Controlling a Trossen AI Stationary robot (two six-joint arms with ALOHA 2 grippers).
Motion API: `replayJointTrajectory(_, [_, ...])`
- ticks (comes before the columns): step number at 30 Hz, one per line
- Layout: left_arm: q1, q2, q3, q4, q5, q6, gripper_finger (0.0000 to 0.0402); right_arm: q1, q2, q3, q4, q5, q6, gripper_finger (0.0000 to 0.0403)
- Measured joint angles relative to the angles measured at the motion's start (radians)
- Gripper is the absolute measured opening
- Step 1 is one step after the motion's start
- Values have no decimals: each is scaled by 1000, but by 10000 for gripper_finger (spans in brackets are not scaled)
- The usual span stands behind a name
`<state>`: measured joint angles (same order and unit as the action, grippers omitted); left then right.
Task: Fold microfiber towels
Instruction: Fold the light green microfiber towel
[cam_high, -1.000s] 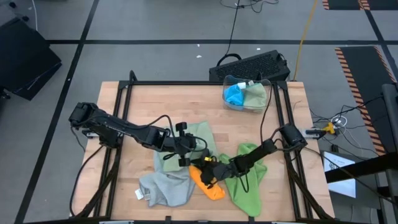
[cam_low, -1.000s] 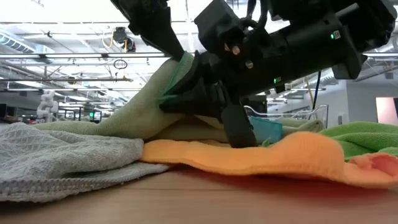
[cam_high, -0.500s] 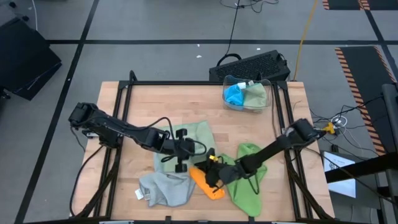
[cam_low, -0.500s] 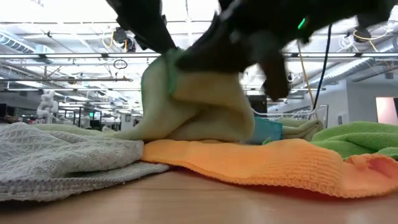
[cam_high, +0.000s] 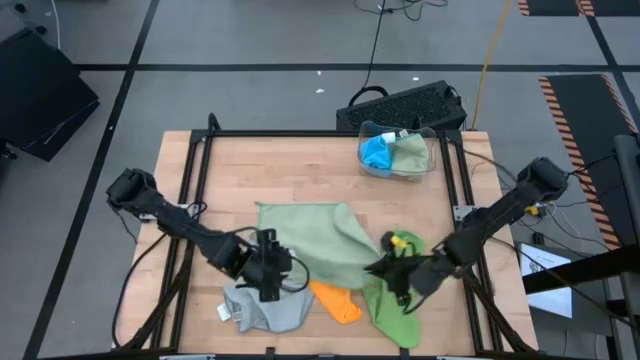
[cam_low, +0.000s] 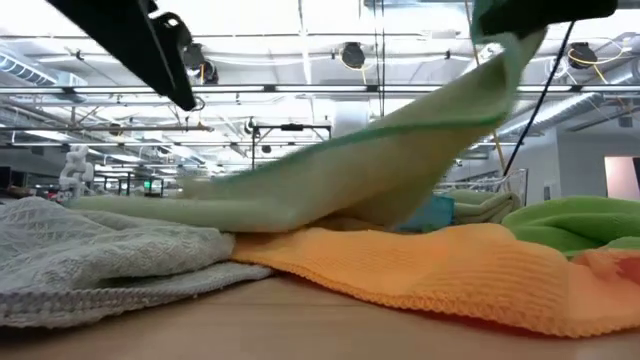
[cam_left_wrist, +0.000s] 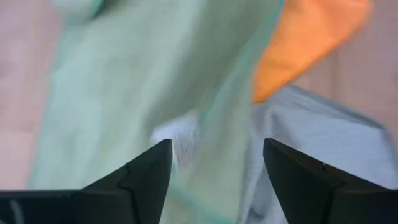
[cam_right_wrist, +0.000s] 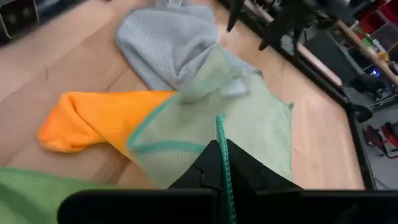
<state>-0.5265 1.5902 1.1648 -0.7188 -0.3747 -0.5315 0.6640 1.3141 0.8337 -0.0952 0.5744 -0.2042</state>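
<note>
A sage green towel (cam_high: 310, 235) lies spread on the table's middle, one corner raised toward my right gripper (cam_high: 383, 266), which is shut on it. Its near part drapes over an orange towel (cam_high: 335, 300). A grey towel (cam_high: 262, 310) lies at the near left and a lime green towel (cam_high: 395, 305) at the near right. My left gripper (cam_high: 268, 280) hovers open over the sage towel's near left edge and the grey towel; the left wrist view shows a white tag (cam_left_wrist: 181, 140) between its fingers, below them. My right gripper pinches the sage towel's green-stitched edge (cam_right_wrist: 219, 134) at a corner, between its two shut fingers. The fingers come from the table's right side, slanting down. That corner is lifted clear (cam_low: 490, 60) and the cloth slopes down from it, fairly taut, to the part lying on the table.
A clear bin (cam_high: 395, 150) at the far right holds a blue and a green cloth. A black frame (cam_high: 190, 180) runs along the table's edges. Bare wood shows on the far half of the table.
My left gripper has opened, let go of the sage towel and drawn back toward the near left. My right gripper has risen and gone toward the table's right edge with the towel's corner. The bunched towel has spread out flat across the middle.
</note>
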Motion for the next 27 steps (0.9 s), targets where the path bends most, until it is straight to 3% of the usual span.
replayJointTrajectory(7, [-38, -2, -63, 21, -129, -45, 236, -15, -237, -149, 2, 72, -9, 0])
replayJointTrajectory(12, [24, -2, -182, 295, -184, 143, 214, -44, -353, -220, 42, 95, -43, 0])
replayJointTrajectory(17, [90, -2, -259, 595, -51, 373, 189, -71, -398, -256, 74, 104, -51, 0])
replayJointTrajectory(23, [138, -2, -325, 616, 33, 453, 151, -104, -403, -259, 69, 106, -67, 0])
replayJointTrajectory(27, [167, -1, -394, 783, 57, 530, 141, -128, -403, -259, 69, 103, -71, 0])
